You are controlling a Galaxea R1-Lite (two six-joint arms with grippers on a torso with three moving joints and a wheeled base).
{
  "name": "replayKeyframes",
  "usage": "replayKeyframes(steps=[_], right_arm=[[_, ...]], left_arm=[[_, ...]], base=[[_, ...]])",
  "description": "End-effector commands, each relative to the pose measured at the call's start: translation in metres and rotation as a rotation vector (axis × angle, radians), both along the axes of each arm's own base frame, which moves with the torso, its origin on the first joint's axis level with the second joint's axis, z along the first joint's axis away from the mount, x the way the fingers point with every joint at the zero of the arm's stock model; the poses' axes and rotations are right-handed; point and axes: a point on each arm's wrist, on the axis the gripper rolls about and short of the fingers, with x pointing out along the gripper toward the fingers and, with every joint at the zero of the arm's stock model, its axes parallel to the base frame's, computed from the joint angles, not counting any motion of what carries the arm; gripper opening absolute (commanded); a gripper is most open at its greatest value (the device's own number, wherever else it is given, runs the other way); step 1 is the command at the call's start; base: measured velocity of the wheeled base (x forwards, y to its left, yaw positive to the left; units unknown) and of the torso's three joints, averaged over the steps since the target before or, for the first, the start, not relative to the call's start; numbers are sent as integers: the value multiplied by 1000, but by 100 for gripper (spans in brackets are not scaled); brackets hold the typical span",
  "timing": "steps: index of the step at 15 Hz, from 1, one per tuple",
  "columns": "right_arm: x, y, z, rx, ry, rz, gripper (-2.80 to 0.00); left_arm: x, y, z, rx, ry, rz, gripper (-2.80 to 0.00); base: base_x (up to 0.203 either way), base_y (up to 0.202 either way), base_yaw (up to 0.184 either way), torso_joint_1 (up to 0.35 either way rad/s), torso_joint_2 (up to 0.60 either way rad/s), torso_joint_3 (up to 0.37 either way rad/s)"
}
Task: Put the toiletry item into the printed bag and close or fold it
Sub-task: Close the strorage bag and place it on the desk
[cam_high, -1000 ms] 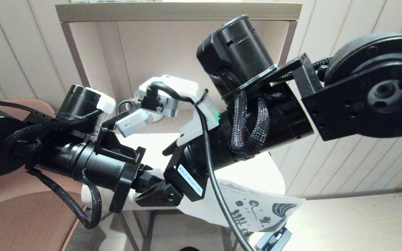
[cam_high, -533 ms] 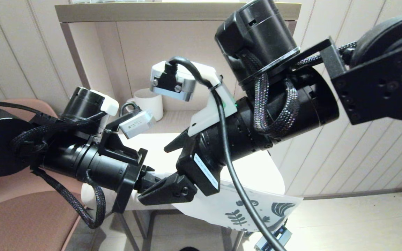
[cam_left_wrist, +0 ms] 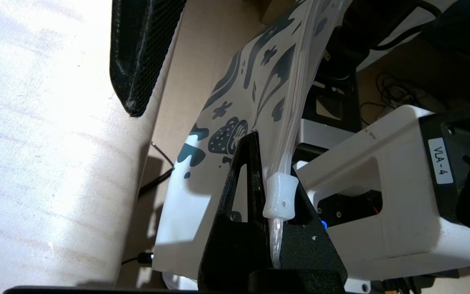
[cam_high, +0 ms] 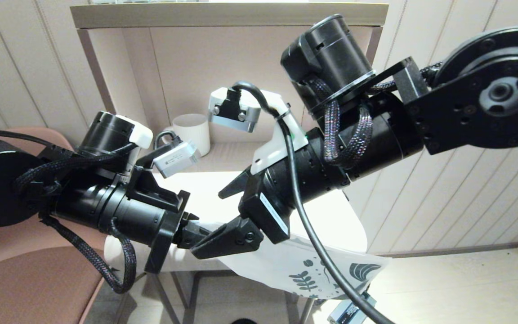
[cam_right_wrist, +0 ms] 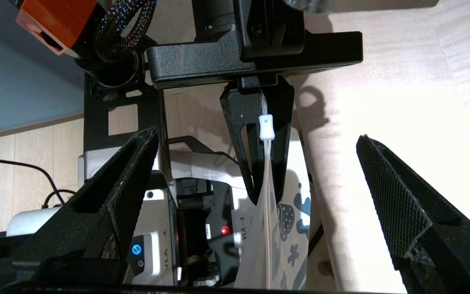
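The printed bag (cam_high: 313, 270) hangs off the table's front edge, its teal leaf prints at the low end. My left gripper (cam_high: 191, 234) is shut on the bag's (cam_left_wrist: 235, 102) zipper strip, with the white slider (cam_left_wrist: 280, 196) sitting right between its fingers. My right gripper (cam_high: 205, 225) faces the left one, open wide. Its fingers (cam_right_wrist: 394, 204) stand on either side of the bag (cam_right_wrist: 288, 228) and slider (cam_right_wrist: 266, 127) without touching them. The toiletry item is not in view.
A white ribbed mug (cam_high: 194, 132) stands at the back of the pale table (cam_high: 331, 220), under a shelf (cam_high: 227, 15). A pink chair (cam_high: 25, 279) is at the left. Robot base parts (cam_right_wrist: 153, 245) lie below the hanging bag.
My right arm has barely moved, its gripper still open. The left gripper has held still on the bag.
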Motion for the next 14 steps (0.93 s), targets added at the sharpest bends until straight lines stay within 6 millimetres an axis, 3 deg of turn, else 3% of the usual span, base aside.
replayKeyframes(steps=[1,12,13,14], right_arm=[[1,3,-3,-7,4,5,0],[3,4,-6,-15,0,9,0],[3,4,-6,-14,2,8,-280],[3,4,-6,-14,0,9,-280]], left_arm=[[-1,0,1,-4,0,-5,-280],[1,-1,-1,0,5,-4,-280],[2,-1,-2,1,6,-4,-280],[1,-1,-1,0,5,-4,-280]], base=[[0,0,0,0,0,0],[0,0,0,0,0,0],[0,0,0,0,0,0],[0,0,0,0,0,0]])
